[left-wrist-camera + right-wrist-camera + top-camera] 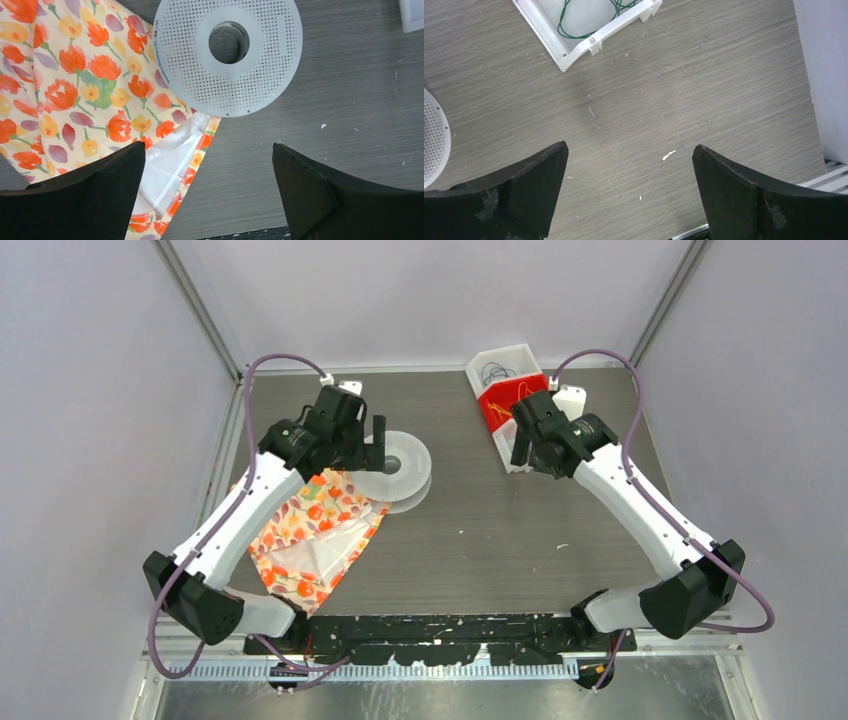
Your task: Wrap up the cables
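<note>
Thin cables (498, 371) in white tray (545, 36)

Nothing here can be read for certain. A curved line of tiny grey print runs along the left side of the perforated plastic spool (260, 75), just outside its holes, too small to make out. In the white bin (497, 352), far right, a red compartment holds thin yellow cables, not writing.

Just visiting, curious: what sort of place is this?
Probably a robotics lab test cell: two arms bolted to a walled-in table, with practice props, a perforated spool and a floral cloth.
</note>
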Motion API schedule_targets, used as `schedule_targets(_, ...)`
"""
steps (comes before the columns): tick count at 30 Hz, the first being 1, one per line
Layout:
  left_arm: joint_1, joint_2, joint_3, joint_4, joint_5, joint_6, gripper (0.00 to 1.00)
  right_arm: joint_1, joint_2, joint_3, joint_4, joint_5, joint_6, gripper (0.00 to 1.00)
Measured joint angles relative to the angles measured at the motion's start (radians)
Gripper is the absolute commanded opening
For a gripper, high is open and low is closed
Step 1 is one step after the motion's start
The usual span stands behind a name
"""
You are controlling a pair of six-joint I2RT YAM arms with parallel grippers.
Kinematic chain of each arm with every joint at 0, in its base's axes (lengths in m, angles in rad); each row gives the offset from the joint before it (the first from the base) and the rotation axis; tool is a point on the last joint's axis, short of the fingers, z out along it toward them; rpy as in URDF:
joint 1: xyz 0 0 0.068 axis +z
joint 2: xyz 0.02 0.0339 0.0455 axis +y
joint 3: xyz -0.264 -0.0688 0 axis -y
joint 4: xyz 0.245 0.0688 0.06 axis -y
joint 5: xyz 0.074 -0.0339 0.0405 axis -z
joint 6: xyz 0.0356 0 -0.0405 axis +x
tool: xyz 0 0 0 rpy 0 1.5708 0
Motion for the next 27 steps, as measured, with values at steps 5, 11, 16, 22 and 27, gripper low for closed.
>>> schedule_targets(5,0.0,-0.056,-0.03,0.048,-0.006,0.002,1.0,0.0,0.0,0.0,0.008,-0.016,0.0,1.0)
schedule_targets(11,0.0,-0.103,-0.047,0.093,-0.007,0.021,1.0,0.0,0.0,0.0,0.008,-0.029,-0.004,1.0)
schedule_targets(16,0.0,-0.108,-0.052,0.115,-0.01,0.024,1.0,0.0,-0.008,0.0,0.016,-0.039,-0.006,1.0)
schedule_targets(22,0.073,-0.085,-0.068,0.127,0.084,-0.002,1.0,0.0,-0.044,-0.002,0.043,-0.075,-0.013,1.0)
schedule_targets(27,0.329,0.013,-0.146,0.175,0.289,-0.096,1.0,0.0,-0.082,-0.004,0.055,-0.111,-0.021,1.0)
